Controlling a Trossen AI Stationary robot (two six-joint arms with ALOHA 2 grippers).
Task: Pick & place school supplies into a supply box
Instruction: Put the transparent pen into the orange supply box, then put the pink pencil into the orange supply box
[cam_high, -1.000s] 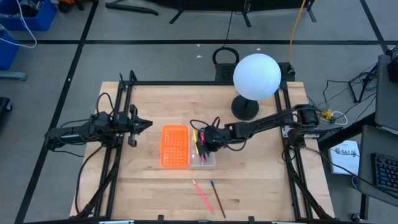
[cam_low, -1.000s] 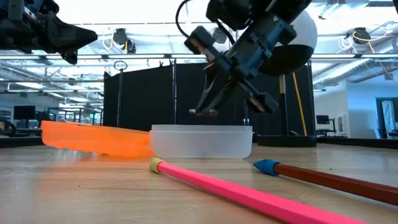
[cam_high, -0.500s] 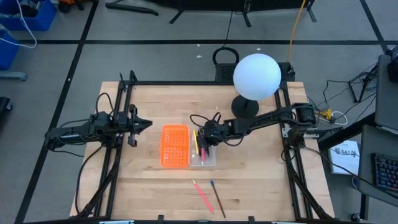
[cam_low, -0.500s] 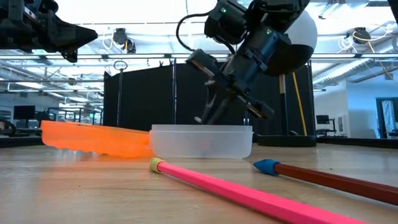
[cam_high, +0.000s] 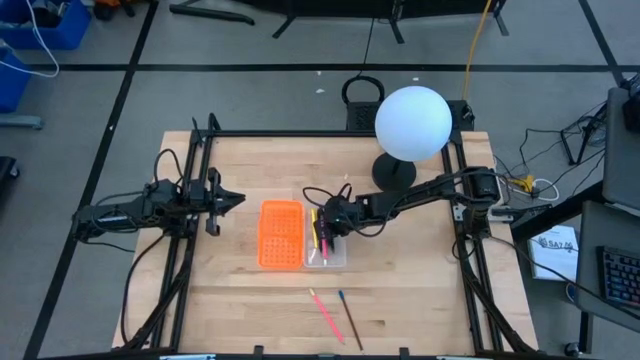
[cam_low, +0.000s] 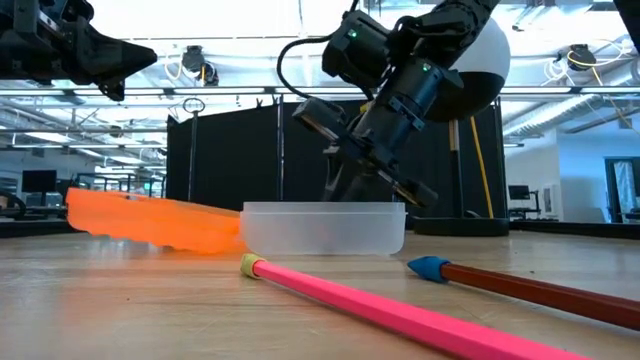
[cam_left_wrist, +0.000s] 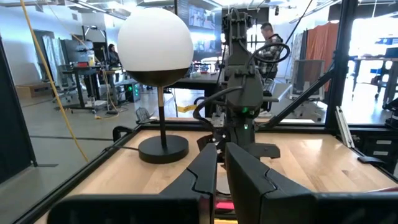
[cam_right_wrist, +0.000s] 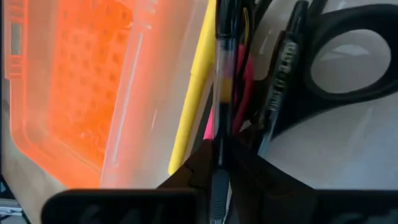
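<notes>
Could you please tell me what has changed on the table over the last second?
The right tool has drawn back across the clear tray toward the lamp side and sunk lower into it; whether it holds a pen is unclear. The left tool, the orange half, and the pink pencil and brown pencil outside stayed put.

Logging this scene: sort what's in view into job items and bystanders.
Job: supply box with clear tray; yellow pencil, pen, scissors inside; pink pencil and brown pencil on table; right claw.
Bystanders: globe lamp, left claw parked.
</notes>
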